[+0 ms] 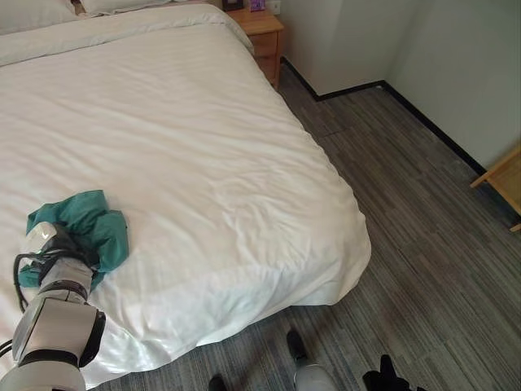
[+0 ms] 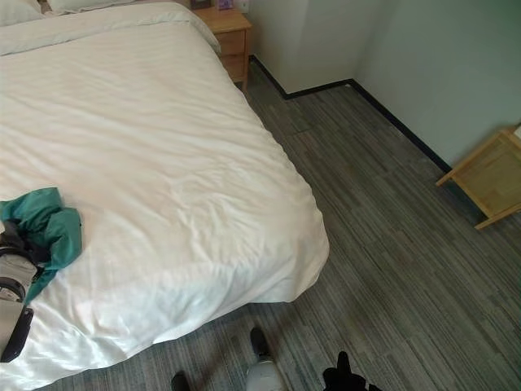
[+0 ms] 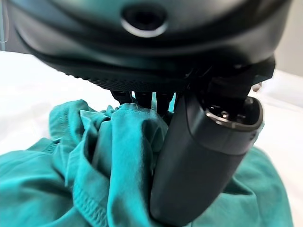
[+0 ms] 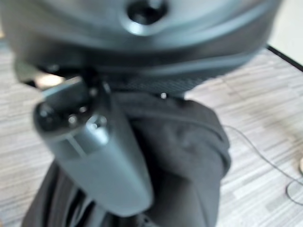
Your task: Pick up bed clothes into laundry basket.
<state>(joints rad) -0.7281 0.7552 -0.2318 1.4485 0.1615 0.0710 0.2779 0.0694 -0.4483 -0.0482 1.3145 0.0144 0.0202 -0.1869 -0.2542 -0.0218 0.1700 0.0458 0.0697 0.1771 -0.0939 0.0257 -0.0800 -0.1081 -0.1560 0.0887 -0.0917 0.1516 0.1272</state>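
Note:
A crumpled teal garment (image 1: pixel 102 221) lies near the foot of the white bed (image 1: pixel 212 138), on its left side. My left hand (image 1: pixel 55 243) rests on the garment. In the left wrist view its thumb (image 3: pixel 203 156) and open fingers press into the teal cloth (image 3: pixel 109 161). Over the grey floor, my right hand (image 4: pixel 94 156) is shut on a black garment (image 4: pixel 189 151), which hangs down from it. A black bunch (image 1: pixel 389 378) shows at the lower edge of the eye views.
A wooden nightstand (image 1: pixel 262 34) stands by the head of the bed against the wall. Another low wooden piece (image 2: pixel 488 175) sits at the far right. Grey striped floor (image 1: pixel 423 212) spreads right of the bed.

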